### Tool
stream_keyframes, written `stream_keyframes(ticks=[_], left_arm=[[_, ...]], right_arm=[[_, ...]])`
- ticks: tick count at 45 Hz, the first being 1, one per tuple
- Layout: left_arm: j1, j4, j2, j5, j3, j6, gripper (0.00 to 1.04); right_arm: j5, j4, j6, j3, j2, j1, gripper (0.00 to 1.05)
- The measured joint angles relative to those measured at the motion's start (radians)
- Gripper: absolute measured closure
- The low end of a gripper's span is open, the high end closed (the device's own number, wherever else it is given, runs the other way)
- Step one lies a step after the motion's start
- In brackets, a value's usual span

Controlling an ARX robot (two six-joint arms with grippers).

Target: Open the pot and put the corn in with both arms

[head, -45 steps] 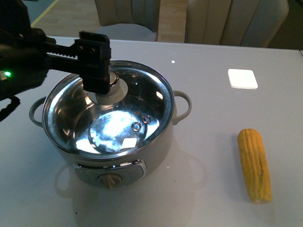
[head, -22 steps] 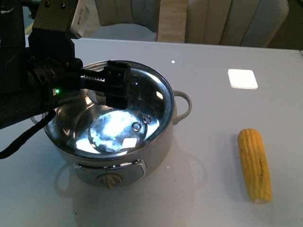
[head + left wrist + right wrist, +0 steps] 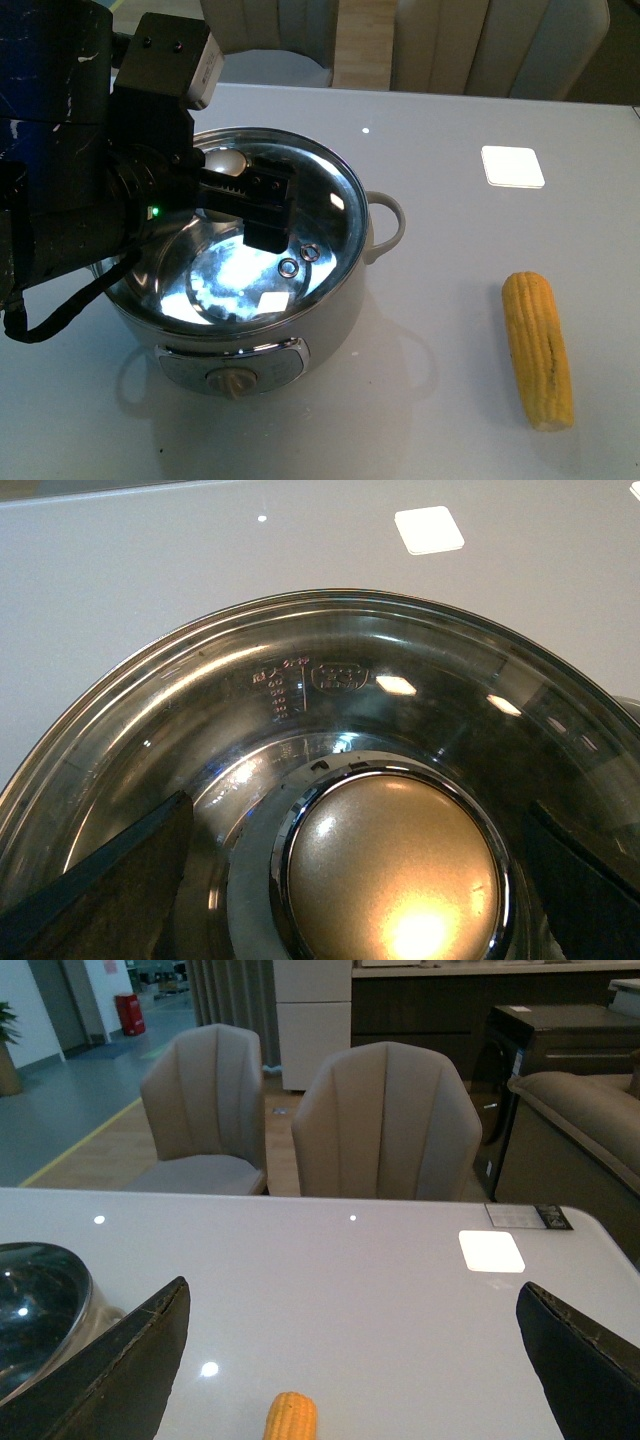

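Observation:
The cream pot stands left of centre with its glass lid on. My left gripper is open low over the lid. In the left wrist view the chrome knob lies between the two black fingers of the left gripper, with a gap on each side. The corn lies on the table to the right, apart from the pot. My right gripper is open and empty above the table, with the corn's tip below between its fingers. The right arm is out of the front view.
The grey table carries a white square patch at the far right. Beige chairs stand behind the table's far edge. The pot's lid edge shows at one side of the right wrist view.
My left arm has come down and the gripper is now lower over the lid. Pot, lid and corn have not moved.

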State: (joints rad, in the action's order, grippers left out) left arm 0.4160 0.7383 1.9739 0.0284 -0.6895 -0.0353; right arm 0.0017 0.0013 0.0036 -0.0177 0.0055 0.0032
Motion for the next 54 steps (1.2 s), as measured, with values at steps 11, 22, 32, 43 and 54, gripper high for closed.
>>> stream_keyframes(ticks=[11, 22, 32, 43, 54], left_arm=[[0.0, 0.002, 0.003, 0.001, -0.001, 0.0, 0.27], [0.008, 0.013, 0.003, 0.018, -0.003, 0.01, 0.59], [0.013, 0.015, 0.003, 0.026, -0.003, 0.014, 0.6], [0.017, 0.014, -0.002, 0.04, -0.003, 0.015, 0.6], [0.019, -0.044, -0.048, 0.07, -0.003, 0.015, 0.6]], right_arm=[[0.0, 0.0, 0.0, 0.0, 0.0, 0.0, 0.09], [0.0, 0.0, 0.0, 0.0, 0.0, 0.0, 0.09], [0.0, 0.0, 0.0, 0.0, 0.0, 0.0, 0.09], [0.0, 0.0, 0.0, 0.0, 0.0, 0.0, 0.09], [0.0, 0.0, 0.0, 0.0, 0.0, 0.0, 0.09]])
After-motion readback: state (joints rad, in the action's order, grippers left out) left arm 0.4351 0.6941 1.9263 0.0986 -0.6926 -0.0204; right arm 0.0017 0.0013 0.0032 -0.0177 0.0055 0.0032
